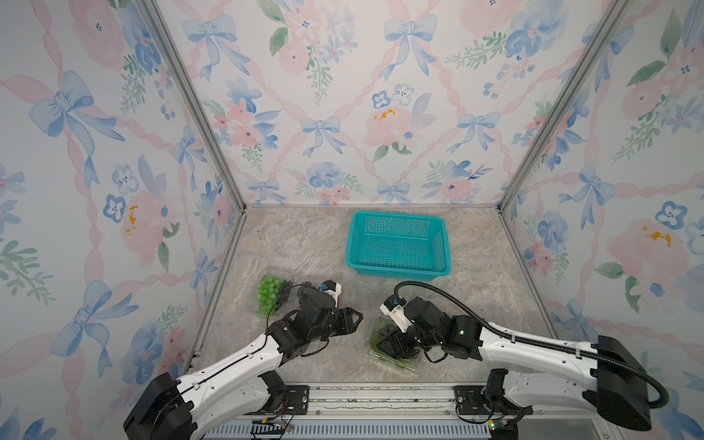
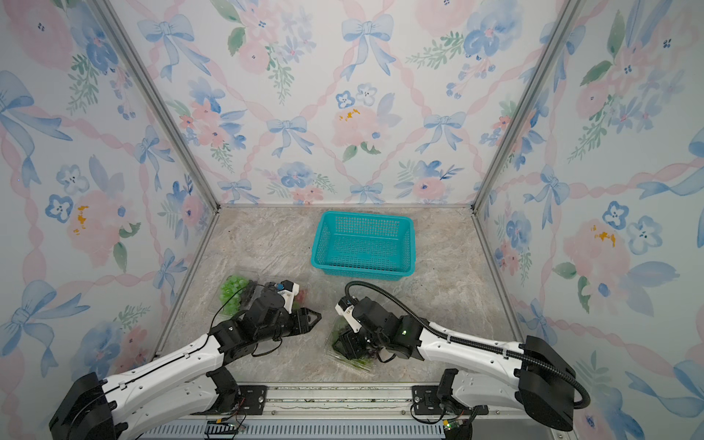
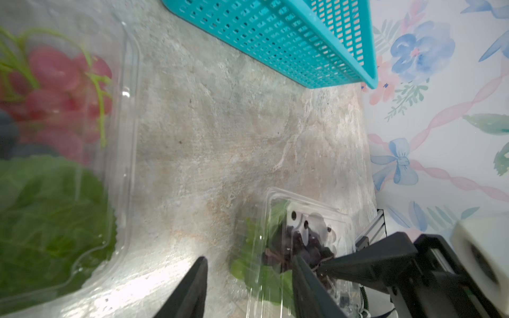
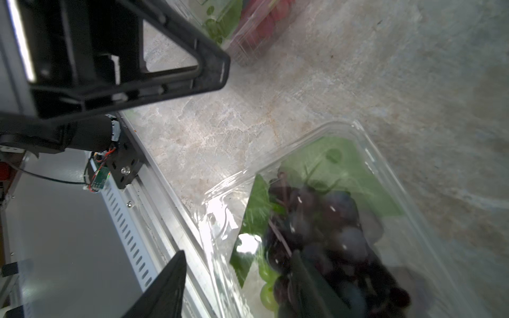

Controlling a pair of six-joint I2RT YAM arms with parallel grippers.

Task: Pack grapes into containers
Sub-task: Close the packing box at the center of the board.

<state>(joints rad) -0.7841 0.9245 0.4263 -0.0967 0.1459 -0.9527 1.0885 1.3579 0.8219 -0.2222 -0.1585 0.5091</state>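
Observation:
Three clear containers lie on the stone-look table. In the left container are green grapes and dark ones; in the middle one are red grapes and a leaf. The near right container holds dark grapes and a green leaf. My left gripper hangs open between the middle and right containers with nothing in it. My right gripper is open and hangs over the right container's near wall. One finger is above the dark grapes. The other finger is outside, over the table.
An empty teal perforated basket stands at the back middle. Flowered walls close off the left, back and right. A metal rail runs along the front edge. A left finger shows close by in the right wrist view.

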